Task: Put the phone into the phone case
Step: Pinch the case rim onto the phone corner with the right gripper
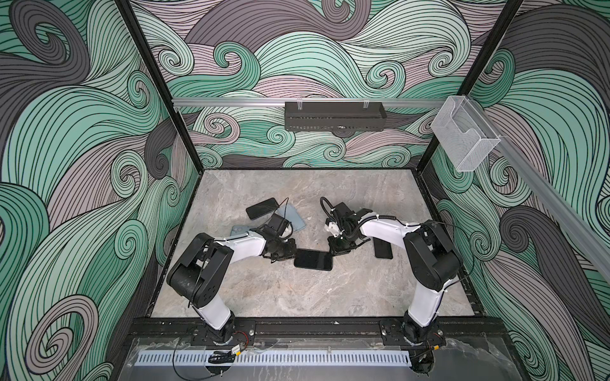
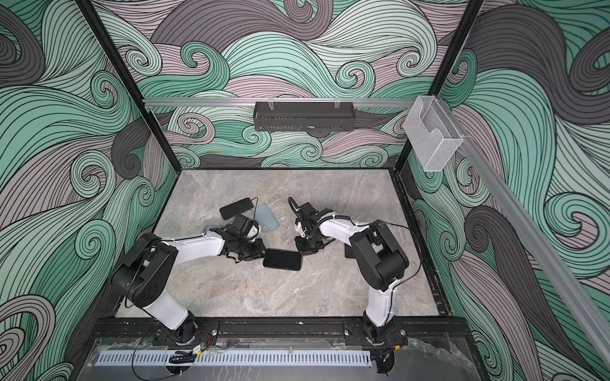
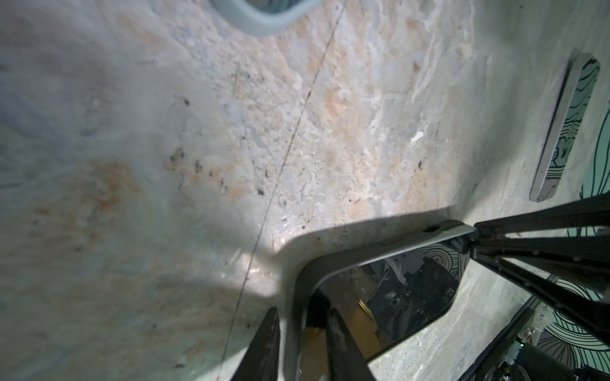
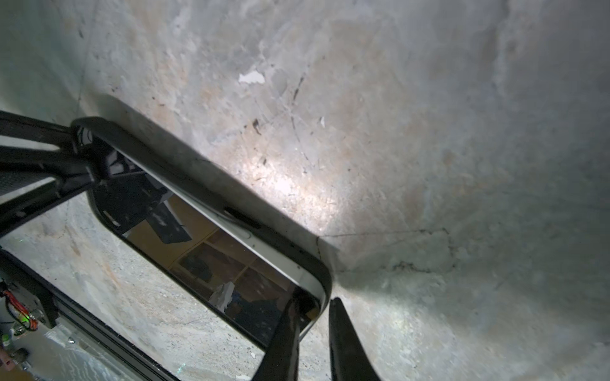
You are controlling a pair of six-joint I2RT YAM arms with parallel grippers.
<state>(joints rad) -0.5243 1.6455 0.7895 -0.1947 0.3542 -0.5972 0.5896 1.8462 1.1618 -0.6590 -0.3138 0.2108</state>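
Observation:
A black-screened phone (image 1: 313, 259) (image 2: 283, 259) is between my two grippers mid-table, seated in a dark phone case whose rim (image 4: 204, 194) runs round it. Along one long edge a pale strip of the phone's side shows above that rim. My left gripper (image 1: 294, 253) (image 3: 302, 313) is part open at the phone's left end, one finger over the screen (image 3: 396, 297) and the other behind the rim. My right gripper (image 1: 333, 252) (image 4: 315, 298) is closing on the far right corner, one finger on the glass (image 4: 204, 250), the other just outside the rim.
Behind the left arm lie a second black phone (image 1: 262, 208), a pale blue case (image 1: 292, 217) and a light blue device (image 1: 238, 230) partly under the arm. Another dark phone (image 1: 383, 248) lies under the right forearm. Patterned walls enclose the marble table (image 1: 297, 297).

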